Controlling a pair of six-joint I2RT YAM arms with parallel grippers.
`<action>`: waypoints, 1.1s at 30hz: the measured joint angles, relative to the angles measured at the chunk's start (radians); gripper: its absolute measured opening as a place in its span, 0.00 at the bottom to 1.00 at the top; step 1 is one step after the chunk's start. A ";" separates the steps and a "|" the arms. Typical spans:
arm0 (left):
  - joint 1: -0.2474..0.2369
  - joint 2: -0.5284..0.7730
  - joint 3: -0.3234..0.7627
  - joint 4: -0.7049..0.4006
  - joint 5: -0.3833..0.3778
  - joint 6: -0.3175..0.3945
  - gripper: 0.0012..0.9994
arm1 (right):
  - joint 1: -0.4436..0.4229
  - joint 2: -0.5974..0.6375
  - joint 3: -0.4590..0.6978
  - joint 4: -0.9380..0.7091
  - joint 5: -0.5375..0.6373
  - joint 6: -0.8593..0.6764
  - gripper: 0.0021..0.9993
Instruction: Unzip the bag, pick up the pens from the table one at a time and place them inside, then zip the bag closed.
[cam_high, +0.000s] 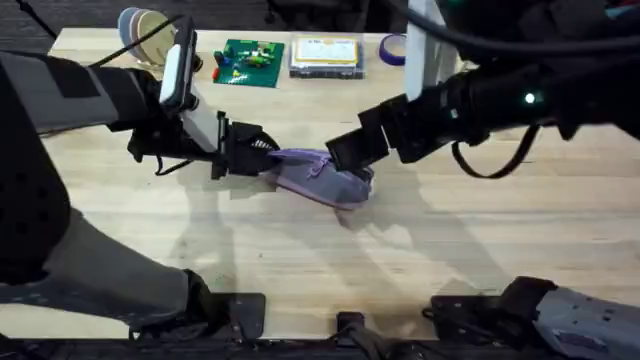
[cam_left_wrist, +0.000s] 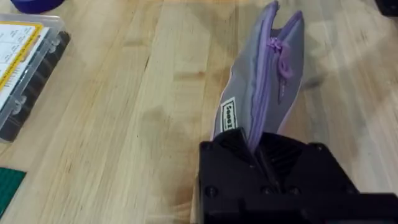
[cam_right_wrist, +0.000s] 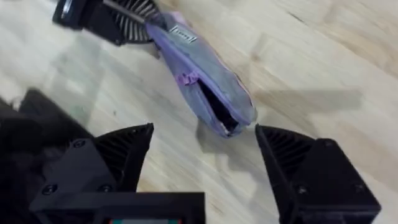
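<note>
Overhead view, from nine o'clock to three o'clock: the left gripper (cam_high: 262, 158) comes in from nine o'clock with its fingers clamped on the near end of the bag (cam_high: 322, 178), which lies at the middle of the desk (cam_high: 470, 240). The left wrist view shows that end pinched right at the zipper seam, the rest of the pouch stretching away with the zipper pull (cam_left_wrist: 275, 45) partway along. Just past the bag's far end, toward three o'clock, the right gripper (cam_high: 350, 155) hangs over it. In the right wrist view its fingers (cam_right_wrist: 124, 152) are spread wide apart, one to each side of the pouch's open mouth, touching nothing.

The zipper looks partly open at the far end and closed toward the clamped end; no pen can be made out. My reading is that the step in hand is working the zipper. To do it well, the left arm should keep the fabric taut and level so the track stays straight, while the right fingers close squarely on the small pull tab rather than on loose cloth, then draw along the seam line, not upward.

At twelve o'clock sit a green board (cam_high: 249, 62) and a clear box (cam_high: 325, 55).
</note>
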 joint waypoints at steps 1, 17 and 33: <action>0.000 0.000 0.000 0.000 0.000 0.000 0.04 | 0.014 -0.007 0.000 0.000 0.028 0.042 1.00; 0.000 0.000 0.000 -0.001 0.000 0.000 0.04 | 0.207 -0.020 0.000 0.047 0.257 0.671 1.00; 0.000 0.000 0.000 -0.002 -0.002 0.000 0.04 | 0.264 0.086 0.000 0.083 0.248 0.802 1.00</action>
